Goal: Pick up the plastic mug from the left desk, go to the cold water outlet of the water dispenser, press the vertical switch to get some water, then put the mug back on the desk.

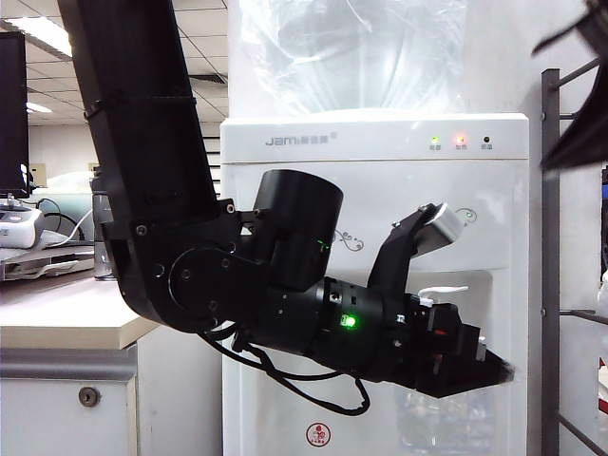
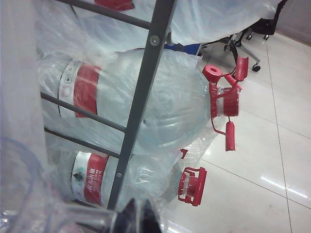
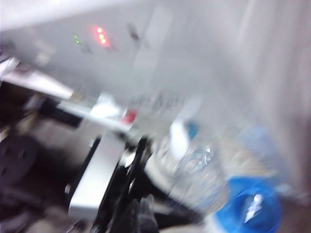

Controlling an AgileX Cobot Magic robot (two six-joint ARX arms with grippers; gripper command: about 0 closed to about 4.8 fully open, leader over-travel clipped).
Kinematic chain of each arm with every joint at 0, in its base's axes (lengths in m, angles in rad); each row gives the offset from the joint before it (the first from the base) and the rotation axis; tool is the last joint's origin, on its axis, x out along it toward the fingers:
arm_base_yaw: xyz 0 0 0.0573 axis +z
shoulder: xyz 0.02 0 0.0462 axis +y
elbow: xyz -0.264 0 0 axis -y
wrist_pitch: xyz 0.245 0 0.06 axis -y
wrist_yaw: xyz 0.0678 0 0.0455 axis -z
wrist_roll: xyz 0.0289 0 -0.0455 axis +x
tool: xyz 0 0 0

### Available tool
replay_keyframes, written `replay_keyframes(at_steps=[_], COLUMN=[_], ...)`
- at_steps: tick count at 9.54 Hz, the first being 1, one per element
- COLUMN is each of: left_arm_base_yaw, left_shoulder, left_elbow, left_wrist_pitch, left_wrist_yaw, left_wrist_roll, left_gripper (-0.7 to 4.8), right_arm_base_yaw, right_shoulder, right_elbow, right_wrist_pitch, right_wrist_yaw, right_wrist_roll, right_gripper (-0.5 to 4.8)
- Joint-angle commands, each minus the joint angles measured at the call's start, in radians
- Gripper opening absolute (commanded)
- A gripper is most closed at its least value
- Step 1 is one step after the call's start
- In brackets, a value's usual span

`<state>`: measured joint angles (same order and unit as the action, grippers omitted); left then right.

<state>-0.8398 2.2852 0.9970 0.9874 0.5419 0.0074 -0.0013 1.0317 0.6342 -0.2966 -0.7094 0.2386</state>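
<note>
Gripping the side handle of the clear, dimpled plastic mug [image 2: 19,194], the left gripper [image 2: 141,219] is shown with its black fingers drawn together on that handle. In the exterior view the left gripper [image 1: 486,370] is seen stretched level across the front of the tall white boxy water dispenser [image 1: 285,190], with the plastic mug [image 1: 442,418] hanging just below it inside the tap recess. A white tap part [image 1: 445,290] is seen just above the gripper there, its collar colour hidden. Green and red indicator lights [image 1: 448,141] are lit on the dispenser's top panel.

The right gripper [image 3: 138,216] is caught only as a blurred dark tip at the edge of its own wrist view, facing the dispenser front; its jaws are together, with nothing between them. In that smeared view the plastic mug [image 3: 194,174] is made out directly beneath the small white cold water outlet [image 3: 179,138] with its blue collar, and a round blue object [image 3: 252,206] is seen beside the mug.

The pale beige left desk [image 1: 57,313] with its round metal lock [image 1: 88,396] is seen well apart from the mug, at the exterior view's left. Large clear water bottles [image 2: 180,107] with red caps [image 2: 226,102] are seen lying on a grey metal rack [image 2: 146,97] in the left wrist view.
</note>
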Motion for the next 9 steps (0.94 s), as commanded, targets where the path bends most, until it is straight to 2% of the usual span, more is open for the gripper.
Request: replay_keyframes(at_steps=[1,9], left_arm_base_yaw=[-0.007,-0.007], left_shoulder=[-0.009,-0.009], left_elbow=[0.003,0.004], left_wrist_pitch=[0.054,0.061], left_wrist_yaw=[0.022,0.022], left_wrist_roll=[0.019,0.024], left_gripper=[-0.06,-0.06], right_arm_base_yaw=[0.01,0.035], right_shoulder=[0.049,0.172], right_elbow=[-0.012,-0.012], right_wrist_pitch=[0.022,0.172], right_wrist_yaw=[-0.03,-0.029], right_wrist_roll=[0.0,0.002], right_gripper=[-0.01,-0.01])
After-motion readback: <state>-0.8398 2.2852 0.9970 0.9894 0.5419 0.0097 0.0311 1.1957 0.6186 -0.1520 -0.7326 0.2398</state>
